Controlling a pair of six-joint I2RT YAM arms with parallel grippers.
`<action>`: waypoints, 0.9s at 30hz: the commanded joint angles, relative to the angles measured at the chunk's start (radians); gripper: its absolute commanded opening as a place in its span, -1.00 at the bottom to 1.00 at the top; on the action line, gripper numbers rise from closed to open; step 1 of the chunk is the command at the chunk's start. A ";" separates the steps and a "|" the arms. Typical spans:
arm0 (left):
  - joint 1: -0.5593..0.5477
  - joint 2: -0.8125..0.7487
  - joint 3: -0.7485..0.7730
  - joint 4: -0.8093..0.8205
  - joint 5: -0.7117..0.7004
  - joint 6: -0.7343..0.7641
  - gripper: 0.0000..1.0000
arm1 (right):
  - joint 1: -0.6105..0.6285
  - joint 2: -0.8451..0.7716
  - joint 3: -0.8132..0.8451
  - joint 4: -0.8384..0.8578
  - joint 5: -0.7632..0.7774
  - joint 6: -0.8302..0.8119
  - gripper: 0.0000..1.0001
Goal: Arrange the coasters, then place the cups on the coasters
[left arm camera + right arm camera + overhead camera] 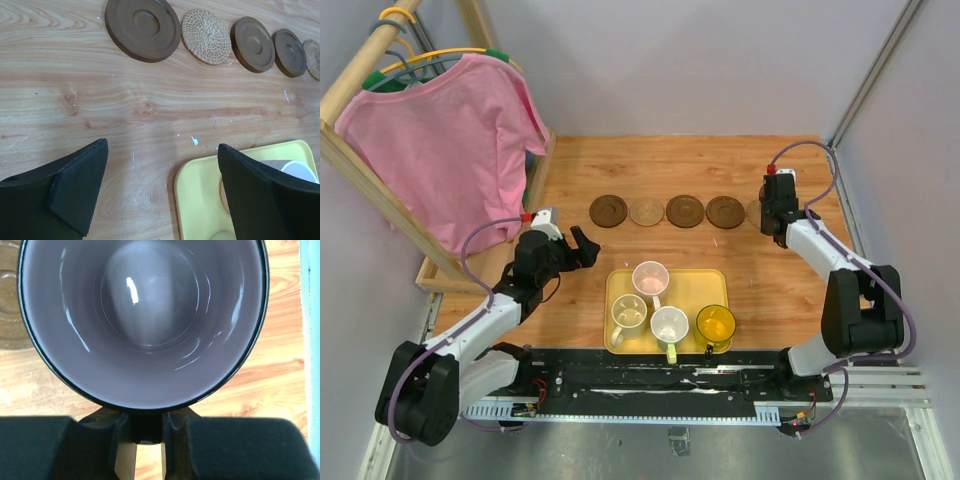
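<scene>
1. The right gripper (146, 434) is clenched on the handle of a translucent grey-purple mug (142, 320), at the right end of the row of round brown coasters (685, 211).
2. The left gripper (162, 150) is spread wide and empty, beside the yellow rectangular tray (200, 200).
3. Four small mugs (650, 277) stand in that tray.

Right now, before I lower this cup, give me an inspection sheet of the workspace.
Surface: wooden table, small white flecks.
Job's things: five coasters in a far row; four cups on the yellow tray; grey-purple cup in the right pincer.
Clutter: pink shirt on a wooden rack, left.
Pincers: left pincer open, empty, near the tray; right shut on the cup's handle.
Cables: purple loops on both arms.
Surroundings: grey walls, metal frame.
</scene>
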State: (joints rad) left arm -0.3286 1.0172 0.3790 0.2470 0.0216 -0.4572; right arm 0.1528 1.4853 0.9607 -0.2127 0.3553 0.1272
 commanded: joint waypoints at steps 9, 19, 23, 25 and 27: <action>-0.004 0.044 0.052 0.029 0.013 0.005 0.89 | -0.118 0.136 0.153 0.112 -0.198 -0.035 -0.99; -0.004 0.048 0.047 0.026 0.011 -0.002 0.89 | -0.125 0.208 0.172 0.104 -0.213 -0.031 -0.99; -0.004 0.055 0.047 0.027 0.014 0.000 0.89 | -0.133 0.220 0.165 0.103 -0.219 -0.027 -0.99; -0.004 0.057 0.047 0.027 0.015 -0.001 0.89 | -0.134 0.224 0.163 0.105 -0.222 -0.025 -0.99; -0.004 0.058 0.048 0.028 0.014 -0.001 0.89 | -0.134 0.228 0.162 0.105 -0.222 -0.023 -0.99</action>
State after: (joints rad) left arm -0.3286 1.0679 0.4038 0.2527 0.0250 -0.4572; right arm 0.0372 1.7157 1.0935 -0.1593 0.1345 0.1040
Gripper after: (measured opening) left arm 0.944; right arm 0.192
